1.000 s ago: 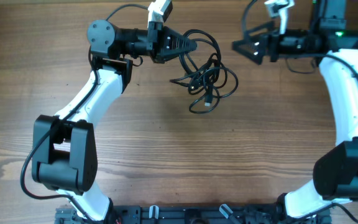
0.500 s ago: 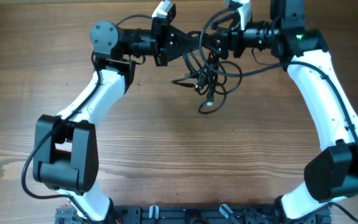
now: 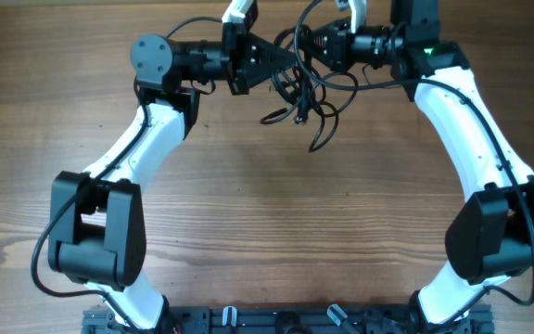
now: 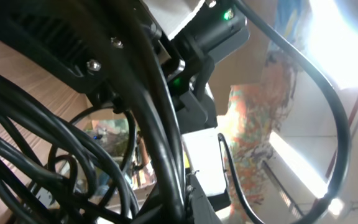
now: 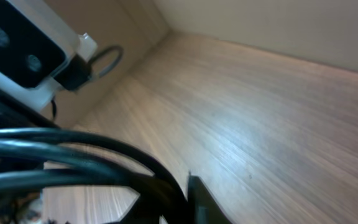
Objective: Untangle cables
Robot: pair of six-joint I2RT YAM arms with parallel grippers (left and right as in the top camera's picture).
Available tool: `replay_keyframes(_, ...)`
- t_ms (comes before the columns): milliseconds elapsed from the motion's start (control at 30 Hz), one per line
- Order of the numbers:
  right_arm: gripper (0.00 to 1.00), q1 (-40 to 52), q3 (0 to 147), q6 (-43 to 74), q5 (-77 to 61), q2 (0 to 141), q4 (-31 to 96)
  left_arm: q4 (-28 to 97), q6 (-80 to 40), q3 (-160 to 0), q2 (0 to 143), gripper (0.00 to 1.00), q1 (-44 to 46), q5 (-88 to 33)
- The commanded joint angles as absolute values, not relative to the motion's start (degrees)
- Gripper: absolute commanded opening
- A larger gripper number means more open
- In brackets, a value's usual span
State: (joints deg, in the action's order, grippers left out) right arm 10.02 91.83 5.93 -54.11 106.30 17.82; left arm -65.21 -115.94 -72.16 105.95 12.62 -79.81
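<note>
The cables point(image 3: 308, 100) are a bunch of thin black cords hanging in loose loops above the far middle of the table, with a loop of cord dangling lowest point(image 3: 315, 144). My left gripper point(image 3: 290, 63) comes in from the left and is shut on the cables point(image 4: 160, 124), which fill the left wrist view. My right gripper point(image 3: 307, 44) meets it from the right, nearly tip to tip, and is shut on a strand of the cables point(image 5: 73, 155). One dark right fingertip point(image 5: 197, 199) presses against that strand.
The wooden table point(image 3: 248, 232) spreads below the hanging bunch. Both arm bases stand near the front edge, beside a black rail point(image 3: 276, 320). The left arm's white wrist camera point(image 5: 17, 50) sits close by the right gripper.
My right arm swung left from the far right corner to the bunch and its jaws closed on a strand. The left gripper kept its hold, and the bunch rose toward the far edge.
</note>
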Motion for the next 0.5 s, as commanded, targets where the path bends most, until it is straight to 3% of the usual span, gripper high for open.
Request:
replay_keyframes(0,0.06,6.6,92.2,18.1,-60.7,106.1,11.2,-65.7,-114.0,-72.2,103.6,0.04,11.1,-82.9)
replay_keyframes(133,0.05,1.2,92.2,27.4,-68.1,102.0,6.6,-59.3,-102.8,-72.2,104.0,0.04,8.9,-86.0)
replay_keyframes(267,0.05,-4.0,92.2,31.5,-71.4,98.6,7.0,-41.5,-83.5,-72.2,104.0,0.04,6.8,-87.0)
replay_keyframes(367,0.05,-8.1,92.2,39.2,-76.8,96.1,6.6,-18.9,-64.1,-72.2,104.0,0.04,5.5,-81.5)
replay_keyframes(467,0.05,-11.1,92.2,45.6,-85.2,95.5,6.4,10.9,-44.4,-72.2,104.0,0.04,4.7,-63.5)
